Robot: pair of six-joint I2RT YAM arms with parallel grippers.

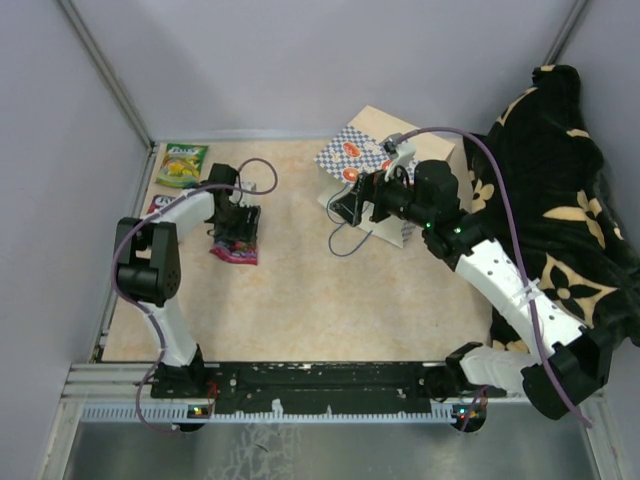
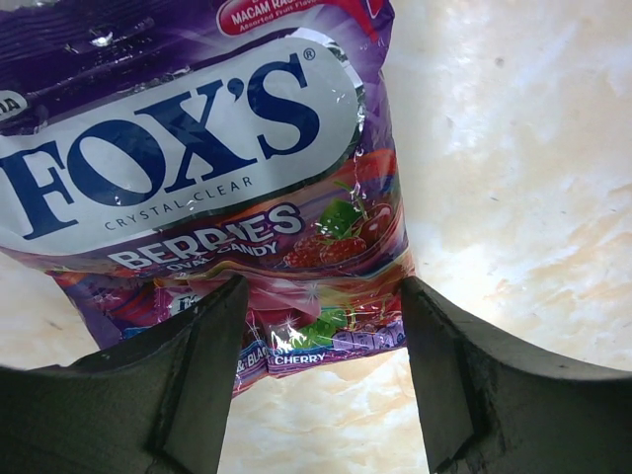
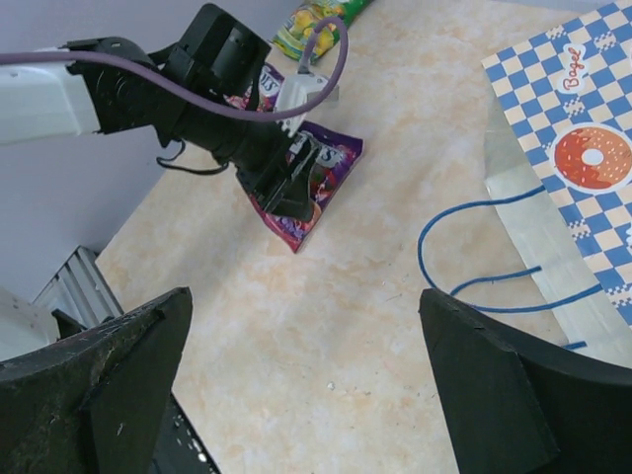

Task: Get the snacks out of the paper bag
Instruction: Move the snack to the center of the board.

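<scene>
Top external view: green packet (image 1: 185, 163) and purple packet (image 1: 236, 252) lie out on the table (image 1: 300, 300). The left hand (image 1: 237, 232) and right hand (image 1: 348, 208) are both spread apart. The paper bag (image 1: 352, 150) probably holds more.

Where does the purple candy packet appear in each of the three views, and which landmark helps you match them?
Top external: purple candy packet left of centre, under the left claw.
Left wrist: fills the upper left, its lower edge between the claw fingers.
Right wrist: upper middle, partly covered by the left claw.
Shared landmark: the left claw, right over the packet in all three.
</scene>
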